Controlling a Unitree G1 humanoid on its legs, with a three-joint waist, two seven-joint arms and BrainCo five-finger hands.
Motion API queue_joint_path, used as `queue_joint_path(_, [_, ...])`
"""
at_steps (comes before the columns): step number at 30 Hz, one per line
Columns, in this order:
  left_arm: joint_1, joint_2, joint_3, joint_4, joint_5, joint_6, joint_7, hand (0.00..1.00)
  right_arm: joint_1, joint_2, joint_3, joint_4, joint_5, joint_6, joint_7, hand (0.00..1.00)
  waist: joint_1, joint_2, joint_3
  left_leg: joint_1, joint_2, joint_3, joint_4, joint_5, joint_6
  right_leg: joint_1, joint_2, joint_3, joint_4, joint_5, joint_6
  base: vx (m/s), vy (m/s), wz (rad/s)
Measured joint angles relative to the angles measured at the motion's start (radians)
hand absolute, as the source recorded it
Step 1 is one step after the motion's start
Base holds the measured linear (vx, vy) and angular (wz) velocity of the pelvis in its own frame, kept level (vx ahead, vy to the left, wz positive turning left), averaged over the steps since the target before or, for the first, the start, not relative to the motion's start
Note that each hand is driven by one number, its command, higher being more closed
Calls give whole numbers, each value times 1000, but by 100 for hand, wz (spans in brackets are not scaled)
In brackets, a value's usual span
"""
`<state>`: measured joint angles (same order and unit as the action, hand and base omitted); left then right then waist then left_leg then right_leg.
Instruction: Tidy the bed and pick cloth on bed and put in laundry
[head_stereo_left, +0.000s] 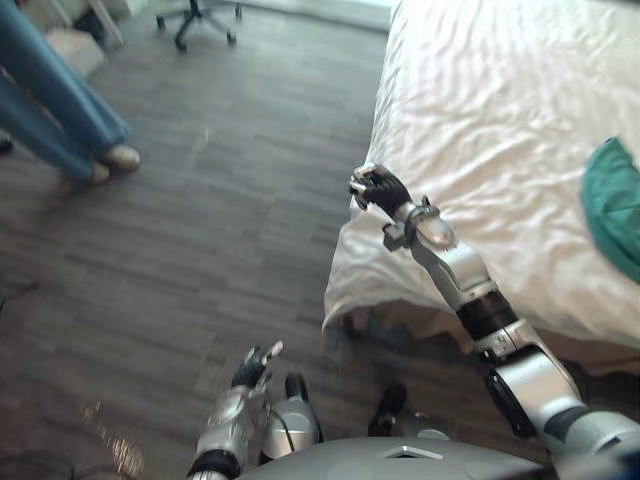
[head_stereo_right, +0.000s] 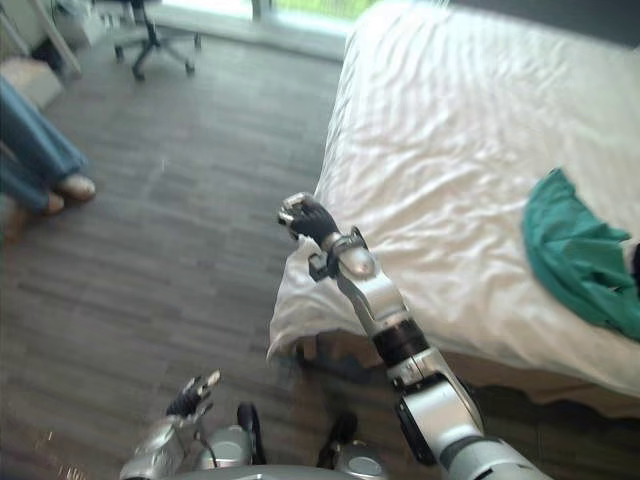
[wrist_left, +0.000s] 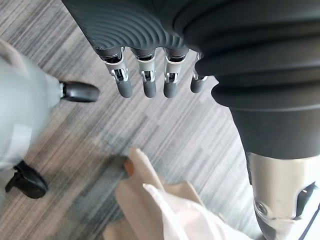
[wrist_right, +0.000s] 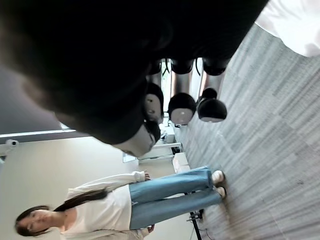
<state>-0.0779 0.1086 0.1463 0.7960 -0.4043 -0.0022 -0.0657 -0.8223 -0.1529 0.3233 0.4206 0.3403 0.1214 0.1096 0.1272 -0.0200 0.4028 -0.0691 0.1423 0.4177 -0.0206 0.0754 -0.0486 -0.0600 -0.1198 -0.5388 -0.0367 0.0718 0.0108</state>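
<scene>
One green cloth (head_stereo_right: 580, 255), crumpled, on the bed (head_stereo_right: 450, 130), far over to my right. Its long axis runs far-to-near, slanting right. It lies well apart from my right hand (head_stereo_right: 308, 220), the nearer of the two, which is raised over the bed's near left corner with fingers curled in, holding nothing. Left hand (head_stereo_left: 252, 368): low over the floor, fingers relaxed, empty. I judge a rightward reach is needed.

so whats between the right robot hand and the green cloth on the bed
Only bare, wrinkled white bedsheet lies between the right robot hand and the green cloth, as the right eye view shows.
</scene>
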Motion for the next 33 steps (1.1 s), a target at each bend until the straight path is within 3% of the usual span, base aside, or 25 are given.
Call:
queue_joint_path(2, [-56, 15, -2, 3, -17, 2, 2, 0, -88, 1, -1, 55, 2, -7, -10, 100, 2, 5, 61, -61, 1, -6, 9, 17, 8, -64, -5, -1, 22, 5, -14, -109, -12, 6])
queue_joint_path(8, [-207, 11, -77, 56, -67, 23, 34, 0, -210, -22, -74, 236, 70, -10, -83, 100, 30, 27, 86, -264, -4, -57, 85, 30, 25, -254, -37, -3, 101, 3, -25, 3, 7, 11])
queue_joint_path(10, [-280, -14, -103, 66, -107, 22, 54, 0, -261, -45, -116, 332, 135, -19, -115, 100, 34, 57, 103, -336, -7, -75, 111, 31, 27, -331, -58, 2, 153, -7, -28, -49, 41, 11])
queue_joint_path(14, [-348, -65, -108, 105, -161, 22, 97, 0, -243, -61, -145, 424, 212, -51, -107, 100, 45, 91, 118, -398, -21, -78, 110, 35, 33, -446, -92, 34, 245, -39, -33, -67, 34, -4])
queue_joint_path(18, [-370, -96, -104, 112, -175, 22, 152, 0, -135, -33, -123, 404, 239, -73, -28, 100, 33, 100, 121, -401, -28, -68, 108, 35, 33, -487, -116, 60, 309, -68, -26, -46, 11, -5])
queue_joint_path(23, [-378, -111, -96, 79, -175, 39, 200, 0, 202, 36, -4, 386, 224, -76, 74, 100, -25, 100, 121, -366, -39, -33, 104, 25, 34, -492, -136, 99, 343, -78, -26, 27, 4, -14])
queue_joint_path(27, [-373, -94, -148, 88, -211, 39, 246, 0, 462, 63, 138, 380, 180, -114, 129, 100, -89, 99, 121, -287, -41, -10, 106, -2, 29, -433, -139, 117, 355, -90, -23, 83, 1, -25])
queue_joint_path(32, [-326, -85, -246, 57, -203, 54, 251, 0, 543, 68, 198, 164, 158, -242, 253, 100, -112, 90, 119, -175, -30, -12, 102, -29, 10, -321, -117, 120, 339, -121, -12, 61, -27, -9])
queue_joint_path(33, [-289, -73, -276, 40, -194, 69, 258, 0, 551, 68, 204, 72, 162, -271, 312, 100, -112, 86, 118, -146, -26, -10, 89, -30, 8, -290, -105, 119, 319, -119, -9, 65, -31, -17])
